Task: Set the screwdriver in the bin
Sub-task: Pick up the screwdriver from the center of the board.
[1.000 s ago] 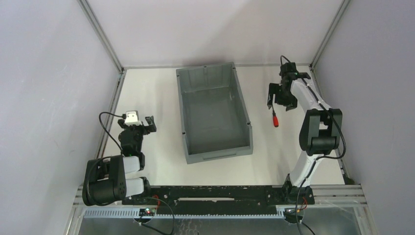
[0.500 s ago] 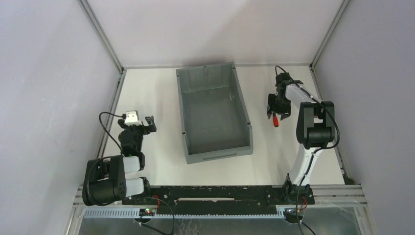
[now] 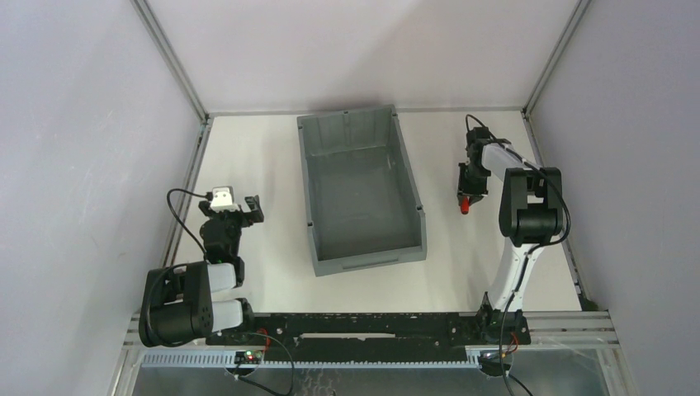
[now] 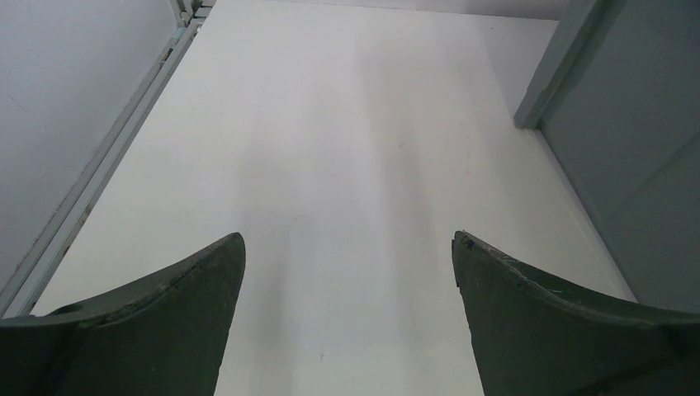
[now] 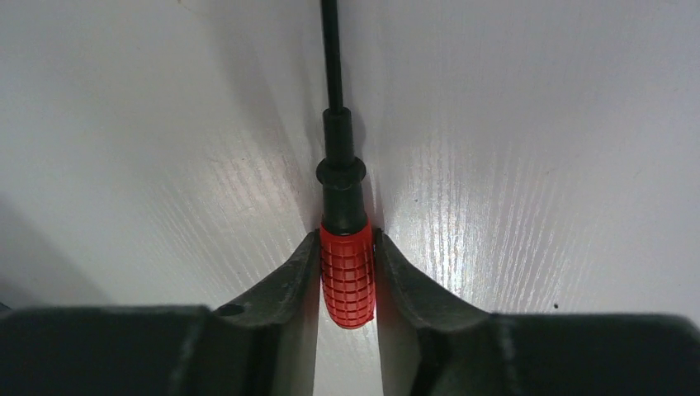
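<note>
Lowered since a second ago, our right gripper [image 5: 346, 243] now clamps the red handle of the screwdriver [image 5: 347, 285], which lies on the table [image 3: 256, 157] right of the bin [image 3: 347, 132]. Our left gripper [image 4: 348, 243] hangs with fingers wide apart, left of the bin.

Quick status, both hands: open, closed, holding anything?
Left hand: open, holding nothing.
Right hand: closed on the screwdriver, fingers pressing both sides of its red handle.
</note>
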Robot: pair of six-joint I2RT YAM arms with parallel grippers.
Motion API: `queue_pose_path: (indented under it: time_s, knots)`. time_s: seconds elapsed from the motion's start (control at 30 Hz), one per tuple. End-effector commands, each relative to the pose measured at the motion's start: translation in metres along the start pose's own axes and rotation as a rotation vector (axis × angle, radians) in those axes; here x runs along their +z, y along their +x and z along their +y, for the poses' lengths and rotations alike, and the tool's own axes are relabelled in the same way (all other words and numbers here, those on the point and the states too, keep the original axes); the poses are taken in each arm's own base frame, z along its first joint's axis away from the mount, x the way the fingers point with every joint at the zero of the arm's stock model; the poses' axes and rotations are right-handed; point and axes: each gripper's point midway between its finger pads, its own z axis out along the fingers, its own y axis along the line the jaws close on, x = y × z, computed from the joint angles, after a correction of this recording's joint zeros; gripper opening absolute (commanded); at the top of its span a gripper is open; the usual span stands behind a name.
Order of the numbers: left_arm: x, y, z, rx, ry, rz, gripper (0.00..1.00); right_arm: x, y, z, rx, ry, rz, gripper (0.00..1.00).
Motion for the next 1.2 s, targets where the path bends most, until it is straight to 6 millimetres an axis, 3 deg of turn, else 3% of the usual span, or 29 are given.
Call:
queue_pose_path:
  time_s: [0.0, 0.23, 0.47, 0.77, 1.17]
  knots:
    - [0.009, -0.031, -0.002, 0.002, 0.008, -0.093, 1.00, 0.008, -0.001, -0.008, 0.012, 0.037, -0.001, 0.30]
    - [0.009, -0.030, -0.002, 0.003, 0.008, -0.092, 1.00, -0.003, -0.003, 0.007, 0.020, -0.055, -0.012, 0.06]
    - [0.009, -0.031, -0.002, 0.003, 0.008, -0.092, 1.00, -0.041, -0.023, 0.038, 0.063, -0.299, -0.074, 0.03]
    - [0.009, -0.030, -0.002, 0.003, 0.009, -0.091, 1.00, -0.118, -0.063, 0.077, 0.098, -0.656, -0.161, 0.03]
    - [0.009, -0.031, -0.002, 0.002, 0.009, -0.093, 1.00, -0.234, -0.096, 0.125, 0.155, -1.087, -0.169, 0.02]
